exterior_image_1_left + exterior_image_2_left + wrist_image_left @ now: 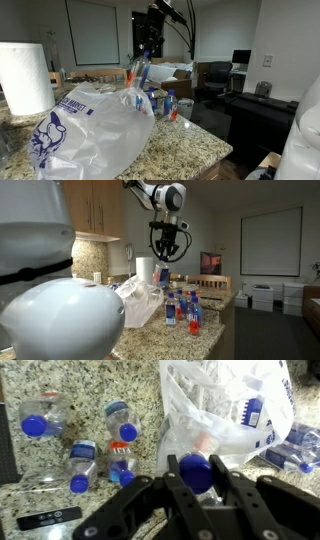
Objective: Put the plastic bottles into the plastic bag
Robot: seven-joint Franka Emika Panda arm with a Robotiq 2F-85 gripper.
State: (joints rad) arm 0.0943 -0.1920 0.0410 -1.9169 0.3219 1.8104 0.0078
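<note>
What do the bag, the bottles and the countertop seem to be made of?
The bag: thin translucent plastic film, glossy and much crinkled. The bottles: probably clear plastic, shiny, with blue caps. The countertop: speckled polished stone, perhaps granite or an imitation of it.

Plastic bottles (118, 422) on counter (90, 380) beside plastic bag (222, 405); one bottle (197, 468) above bag
</note>
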